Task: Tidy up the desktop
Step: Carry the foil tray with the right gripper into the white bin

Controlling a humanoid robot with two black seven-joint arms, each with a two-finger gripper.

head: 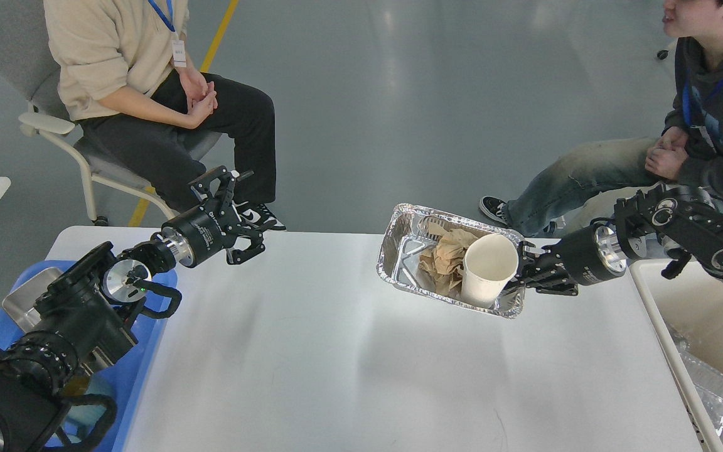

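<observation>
At nine o'clock the blue tray (pixel 142 351) is lying mostly hidden under the left arm, with a dull metal pan (pixel 29 301) in it only partly showing. The left gripper (pixel 242 216) is reaching toward ten o'clock over the far left corner of the desktop (pixel 336 364), its black fingers spread apart and holding nothing. The desktop, smooth, matte and white with rounded corners, is filling the middle and running out of sight at six o'clock. Just right of the middle a crinkled foil tray (pixel 399 251) is holding crumpled brown paper (pixel 446 254) and a white paper cup (pixel 487 267), the cup covering part of the paper. The right gripper (pixel 521 276) is stretching steeply down from three o'clock, clamped on the foil tray's near rim, its fingertips partly hidden behind the cup. At four o'clock a cream bin (pixel 656 314) is being cut off by the edge, with shiny foil (pixel 713 389) inside.
</observation>
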